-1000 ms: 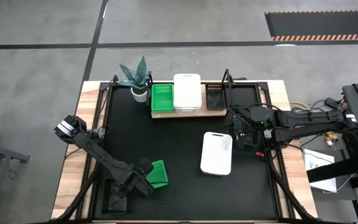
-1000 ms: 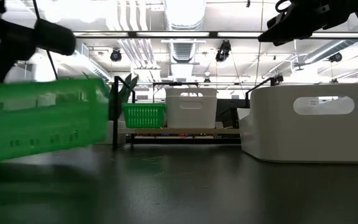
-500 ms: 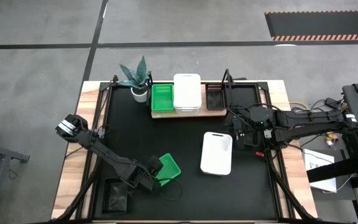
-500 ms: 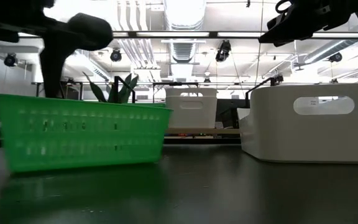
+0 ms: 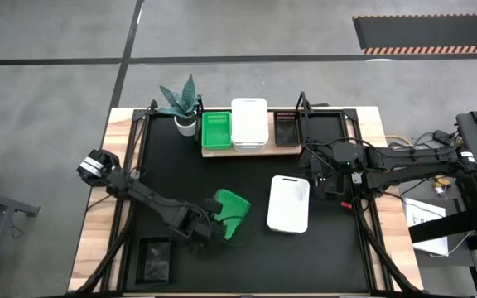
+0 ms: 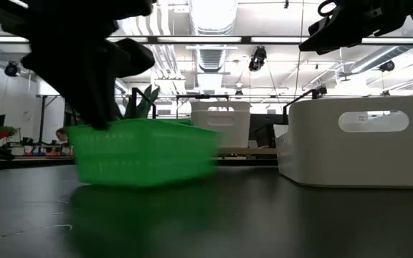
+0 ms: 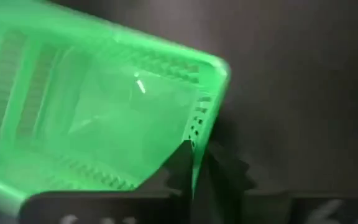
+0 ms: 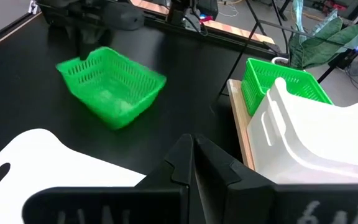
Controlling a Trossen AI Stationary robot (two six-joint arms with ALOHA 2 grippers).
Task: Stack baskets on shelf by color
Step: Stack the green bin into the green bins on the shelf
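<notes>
Left claw (image 7: 192,163) pinches the loose green basket's (image 5: 232,213) rim, one wall only; it could swing, slip free, or clip the white basket (image 5: 289,204) (just right).

Both arms over the table

The left gripper (image 5: 214,223) reached low across the near side, fingers pinched together; the right gripper (image 5: 321,176) hung raised at the right side, fingers closed.

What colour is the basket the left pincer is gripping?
Bright green basket, with slotted sides; the right wrist view shows it best.
</notes>
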